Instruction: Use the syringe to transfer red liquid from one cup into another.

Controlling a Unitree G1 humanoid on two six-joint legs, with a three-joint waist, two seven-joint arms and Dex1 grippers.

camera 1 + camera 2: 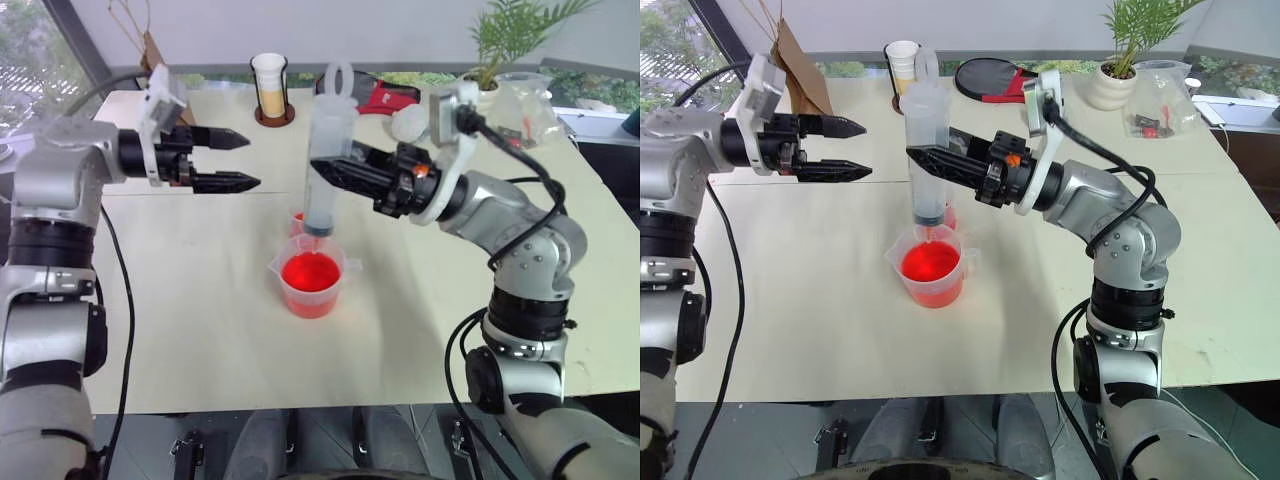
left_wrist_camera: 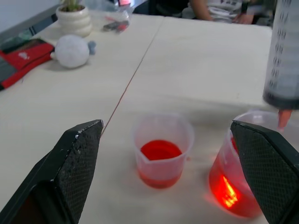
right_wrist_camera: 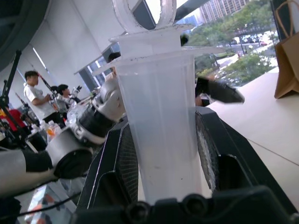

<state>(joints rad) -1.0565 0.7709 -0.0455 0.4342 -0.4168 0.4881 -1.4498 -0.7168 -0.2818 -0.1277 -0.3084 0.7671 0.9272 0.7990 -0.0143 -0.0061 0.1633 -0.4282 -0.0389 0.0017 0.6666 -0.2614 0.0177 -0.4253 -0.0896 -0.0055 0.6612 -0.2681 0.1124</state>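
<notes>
Right now the right gripper (image 1: 325, 170) is clamped on the barrel of the syringe (image 1: 328, 160), one black finger on each side, holding it upright above the table (image 1: 200, 300) with the ring-topped plunger up and the short orange-red tip pointing down. The tip hangs just over the rim of the wide cup (image 1: 311, 283), at its far edge, and does not reach the red liquid (image 1: 310, 272) that fills the lower part of that cup. The small narrow cup (image 2: 162, 149) stands just behind the wide cup, close beside it, and also holds a shallow layer of red liquid; from the head camera it is mostly hidden behind the syringe and the wide cup. The left gripper (image 1: 228, 160) hovers off to the robot's left of the syringe, well apart from it and above the table, its two fingers spread wide and holding nothing, pointing toward the syringe. In the left wrist view the small cup sits between those spread fingers farther off and the wide cup is partly behind the right-hand finger, with the bottom of the syringe barrel over it. Farther back on the table stand a tall glass (image 1: 270, 85) with cream-coloured contents, a white ball (image 2: 71, 50), a red and black flat object (image 2: 21, 53) and a potted plant (image 1: 1118, 70).
</notes>
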